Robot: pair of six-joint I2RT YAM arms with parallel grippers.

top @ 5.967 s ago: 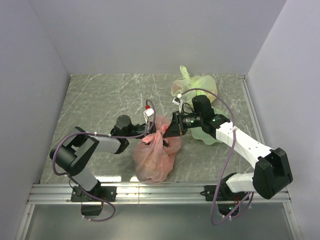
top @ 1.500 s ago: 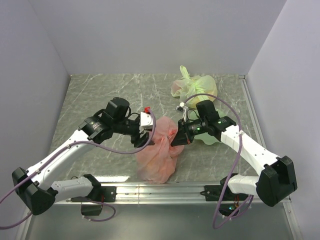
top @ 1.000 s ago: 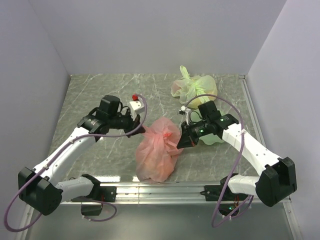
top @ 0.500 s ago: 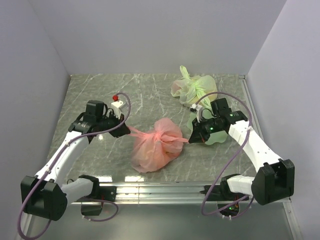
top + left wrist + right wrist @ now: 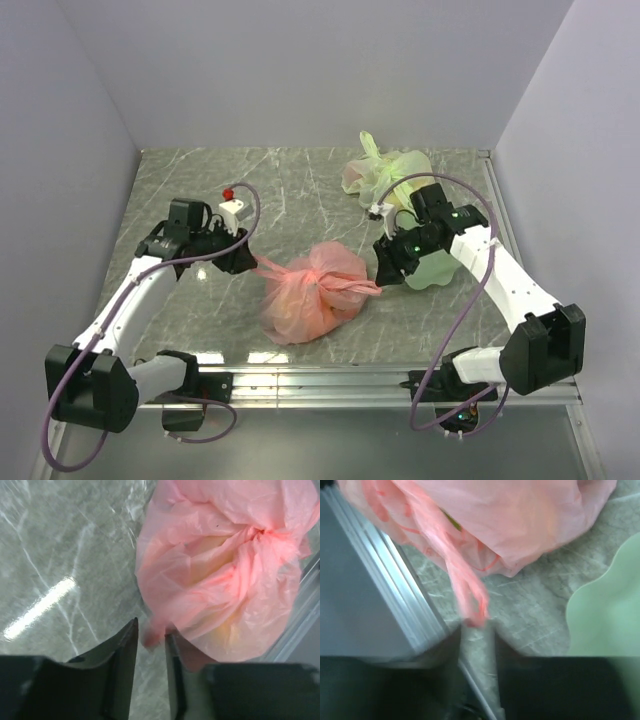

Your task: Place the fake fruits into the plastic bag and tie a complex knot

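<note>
The plastic bag (image 5: 310, 292) lies bunched on the counter (image 5: 200, 190) between the two claws, its mouth gathered into a tight twist on top and one thin handle strand drawn out toward each side. The left claw (image 5: 150, 632) is held well above the counter with its fingers (image 5: 127, 645) a little apart. The end of the left handle lies in the gap between their tips, and bare counter shows through the gap below it. The strand does not look pinched. The body of the bag swells just ahead of this claw and slightly to one side. Through the pink film come pale yellowish shapes, the fake fruits (image 5: 222, 627), though no single fruit can be made out. The right claw (image 5: 477, 632) is blurred; its two dark fingers also stand narrowly parted. The looped end of the other handle (image 5: 470, 597) hangs right at the mouth of the gap, at the fingertips and not deep between them. The bag bulges just beyond that loop. Close beside the right claw, on the side away from the bag, lies the wavy edge of a pale green plate (image 5: 600, 605). Well beyond the right claw, toward the back wall, sits a pale green knotted bag (image 5: 385, 172).
</note>
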